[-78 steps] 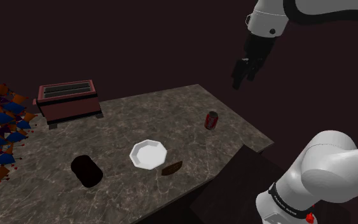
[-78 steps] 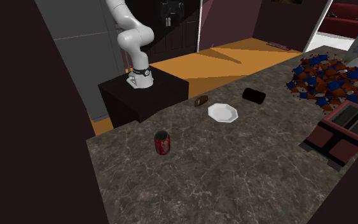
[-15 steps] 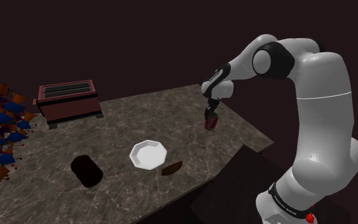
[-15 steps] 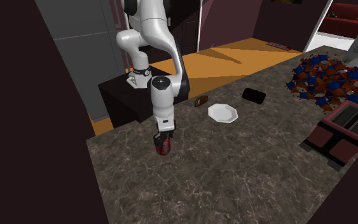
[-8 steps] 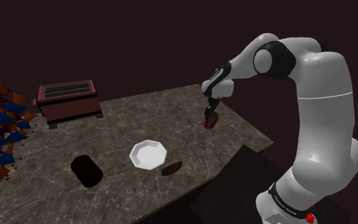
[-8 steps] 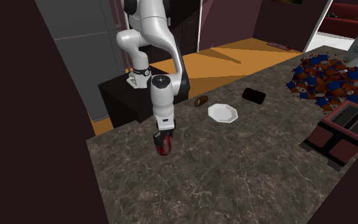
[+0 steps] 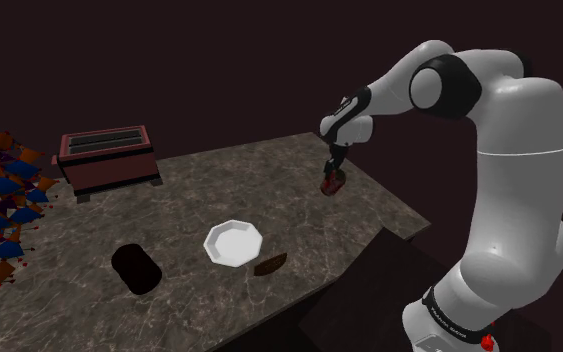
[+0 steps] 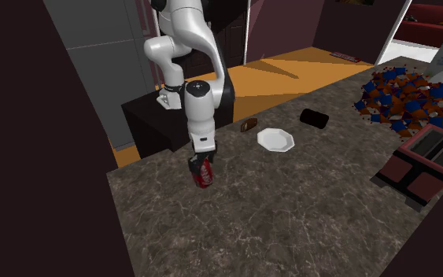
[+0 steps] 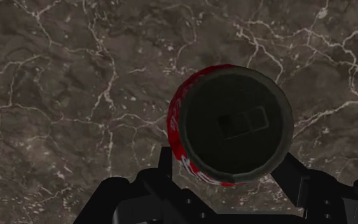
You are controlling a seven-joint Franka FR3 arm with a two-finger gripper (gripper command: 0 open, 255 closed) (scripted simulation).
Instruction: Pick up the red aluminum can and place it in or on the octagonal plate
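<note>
Red can (image 7: 333, 184) is clasped between the two black fingers of the gripper (image 7: 332, 176), which are closed against its sides just below the dark lid. In the wrist view the can (image 9: 182, 121) appears tilted against the veined dark countertop (image 9: 75, 83). Whether its base touches the surface cannot be determined. The can is near the countertop's right corner in the shoulder view, well apart from the white octagonal plate (image 7: 233, 243). A small brown object (image 7: 270, 265) lies just beside the plate, and a black cylinder (image 7: 135, 268) lies near its other side. A dark red toaster (image 7: 107, 157) stands at the far end.
</note>
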